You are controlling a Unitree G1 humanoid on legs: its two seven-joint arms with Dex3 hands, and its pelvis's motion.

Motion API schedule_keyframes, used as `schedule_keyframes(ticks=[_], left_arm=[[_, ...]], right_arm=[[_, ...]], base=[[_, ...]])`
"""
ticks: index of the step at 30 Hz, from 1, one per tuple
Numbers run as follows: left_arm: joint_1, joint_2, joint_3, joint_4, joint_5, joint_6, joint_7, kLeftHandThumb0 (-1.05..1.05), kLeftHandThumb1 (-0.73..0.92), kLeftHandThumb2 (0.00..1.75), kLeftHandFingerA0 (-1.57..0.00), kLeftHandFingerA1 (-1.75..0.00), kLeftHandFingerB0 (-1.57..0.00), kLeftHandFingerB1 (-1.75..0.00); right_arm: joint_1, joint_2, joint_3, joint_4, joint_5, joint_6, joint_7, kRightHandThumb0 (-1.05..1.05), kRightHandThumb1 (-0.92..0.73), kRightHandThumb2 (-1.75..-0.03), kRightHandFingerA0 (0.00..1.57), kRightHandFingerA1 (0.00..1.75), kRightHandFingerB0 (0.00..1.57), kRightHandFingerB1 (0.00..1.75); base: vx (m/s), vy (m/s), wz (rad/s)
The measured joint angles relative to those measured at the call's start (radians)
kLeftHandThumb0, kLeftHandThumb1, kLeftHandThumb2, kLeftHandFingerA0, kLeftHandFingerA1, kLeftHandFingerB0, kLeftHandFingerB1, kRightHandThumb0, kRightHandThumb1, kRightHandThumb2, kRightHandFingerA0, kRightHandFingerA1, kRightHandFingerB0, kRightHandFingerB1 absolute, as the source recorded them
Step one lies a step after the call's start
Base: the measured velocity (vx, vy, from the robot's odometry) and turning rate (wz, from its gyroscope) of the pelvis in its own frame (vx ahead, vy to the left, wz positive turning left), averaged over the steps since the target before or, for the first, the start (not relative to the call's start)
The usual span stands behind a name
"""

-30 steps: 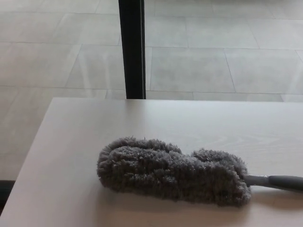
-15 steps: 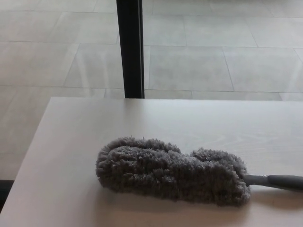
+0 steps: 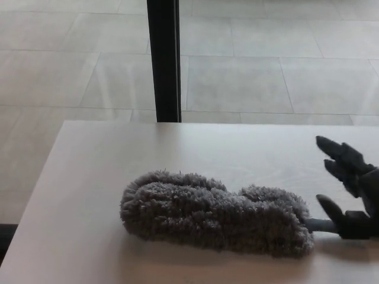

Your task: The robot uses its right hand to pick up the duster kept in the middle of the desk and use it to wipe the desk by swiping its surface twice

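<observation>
A grey fluffy duster lies flat on the pale desk, its shaggy head pointing left. Its dark handle runs off to the right. My right hand has come in at the right edge, just above the handle. Two fingers are spread out toward the left and the thumb hangs lower, right by the handle. The hand is open and holds nothing. My left hand does not show.
A black vertical post stands beyond the desk's far edge, before a tiled floor. The desk's left edge slants from the far left corner down to the picture's bottom left.
My right hand has entered from the right and now hovers open over the duster's handle. The duster has not moved.
</observation>
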Motion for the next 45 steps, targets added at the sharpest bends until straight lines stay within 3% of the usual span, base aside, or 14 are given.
schedule_keyframes(ticks=[1,2,16,18,23,28,29,31,33,34,35,39,40,45], left_arm=[[0.000,0.000,-0.001,0.000,0.000,0.000,0.000,-1.03,0.17,1.37,-0.82,-1.28,-0.66,-1.22],[-0.001,0.000,-0.002,0.001,0.000,0.000,0.000,-1.05,0.26,1.40,-0.88,-1.25,-0.71,-1.23],[-0.001,0.000,-0.013,0.002,0.001,0.000,-0.002,-1.05,0.30,1.40,-0.91,-1.25,-0.71,-1.20],[-0.001,0.000,-0.015,0.003,0.001,0.000,-0.002,-1.01,0.17,1.39,-0.83,-1.30,-0.60,-1.26],[-0.001,0.000,-0.026,0.004,0.001,0.000,-0.003,-1.05,0.24,1.39,-0.83,-1.26,-0.66,-1.22],[-0.001,0.001,-0.040,0.005,0.003,0.000,-0.010,-0.98,0.23,1.36,-0.90,-1.25,-0.65,-1.17],[-0.001,0.001,-0.042,0.005,0.003,0.000,-0.011,-1.05,0.17,1.34,-0.96,-1.31,-0.73,-1.23],[0.000,0.001,-0.046,0.005,0.003,-0.001,-0.012,-1.05,0.17,1.34,-0.93,-1.33,-0.71,-1.24],[0.002,0.001,-0.051,0.005,0.003,-0.002,-0.018,-1.05,0.16,1.34,-0.88,-1.28,-0.71,-1.24],[0.004,0.001,-0.051,0.005,0.003,-0.002,-0.020,-1.00,0.18,1.36,-0.84,-1.26,-0.68,-1.21],[0.007,0.001,-0.052,0.005,0.003,-0.002,-0.022,-1.05,0.10,1.32,-0.98,-1.34,-0.72,-1.27],[0.012,0.001,-0.054,0.006,0.003,-0.002,-0.029,-0.95,0.04,1.38,-0.82,-1.30,-0.61,-1.27],[0.013,0.001,-0.053,0.006,0.003,-0.002,-0.030,-0.93,0.08,1.36,-0.88,-1.26,-0.80,-1.26],[0.016,0.001,-0.052,0.006,0.003,-0.002,-0.032,-0.77,-0.14,1.52,-0.88,-1.30,-0.79,-1.27]], right_arm=[[-0.003,0.000,0.020,0.006,-0.012,-0.002,0.000,-0.84,-0.72,-0.62,0.00,0.12,0.00,0.28],[-0.009,0.000,0.049,0.017,-0.029,-0.006,0.000,-0.99,-0.62,-0.96,0.00,0.09,0.11,0.16],[-0.172,-0.001,0.294,0.193,-0.219,-0.041,-0.025,-0.76,-0.67,-0.64,0.00,0.19,0.06,0.32],[-0.195,-0.001,0.324,0.217,-0.250,-0.048,-0.036,-0.78,-0.52,-0.91,0.00,0.24,0.05,0.32],[-0.226,-0.001,0.393,0.264,-0.319,-0.063,-0.067,-0.57,-0.60,-0.67,0.00,0.19,0.05,0.34],[-0.242,-0.001,0.455,0.314,-0.380,-0.089,-0.110,-0.50,-0.56,-0.73,0.00,0.42,0.12,0.46],[-0.246,-0.001,0.466,0.323,-0.391,-0.096,-0.122,-0.39,-0.68,-0.60,0.16,0.75,0.20,0.44],[-0.264,-0.002,0.492,0.352,-0.420,-0.119,-0.154,-0.36,-0.70,-0.60,0.29,0.84,0.24,0.45],[-0.284,-0.005,0.514,0.382,-0.447,-0.145,-0.183,-0.40,-0.58,-0.94,0.50,0.82,0.27,0.56],[-0.292,-0.008,0.524,0.391,-0.457,-0.154,-0.193,-0.34,-0.78,-0.62,0.51,1.04,0.38,0.50],[-0.304,-0.011,0.535,0.403,-0.471,-0.166,-0.207,-0.31,-0.76,-0.68,0.64,1.29,0.64,0.67],[-0.337,-0.021,0.563,0.446,-0.513,-0.208,-0.273,-0.33,-0.73,-0.71,0.67,1.44,0.76,0.87],[-0.343,-0.025,0.569,0.454,-0.521,-0.216,-0.288,-0.26,-0.68,-0.84,0.78,1.70,0.68,1.47],[-0.365,-0.039,0.610,0.503,-0.574,-0.258,-0.397,-0.37,-0.76,-0.70,0.84,1.75,0.61,1.30]], base=[[0.00,0.000,0.00],[0.00,0.000,0.00],[0.00,0.000,0.00],[0.00,0.000,0.00],[0.00,0.000,0.00],[0.00,0.000,0.00],[0.00,0.000,0.00],[0.00,0.000,0.00],[0.00,0.000,0.00],[0.00,0.000,0.00],[0.00,0.000,0.00],[0.00,0.000,0.00],[0.00,0.000,0.00],[0.00,0.000,0.00]])
